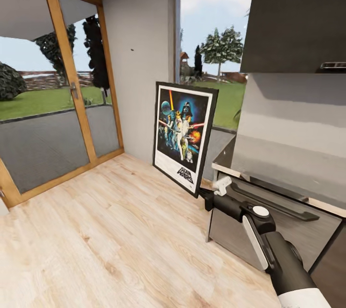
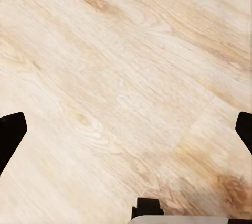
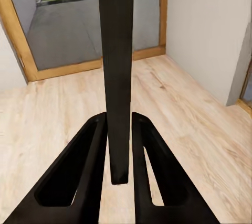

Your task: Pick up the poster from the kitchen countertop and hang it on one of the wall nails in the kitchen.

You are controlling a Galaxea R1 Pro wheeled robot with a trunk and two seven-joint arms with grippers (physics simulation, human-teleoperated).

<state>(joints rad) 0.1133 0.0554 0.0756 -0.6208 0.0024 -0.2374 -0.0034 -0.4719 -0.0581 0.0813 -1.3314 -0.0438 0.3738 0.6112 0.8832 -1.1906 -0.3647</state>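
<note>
Right gripper pinches the poster by its lower corner, tilted above the floor; carry it slowly, bringing it vertical, toward the wall nail, left gripper spread.

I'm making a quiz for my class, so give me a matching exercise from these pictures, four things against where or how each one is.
Things:
1. poster
2. right gripper
3. left gripper
4. wall nail

States:
A. open over the wooden floor
B. dark speck on the pale wall
C. held off the floor, tilted
D. shut on the frame's edge

Pairs: 1-C, 2-D, 3-A, 4-B
</note>
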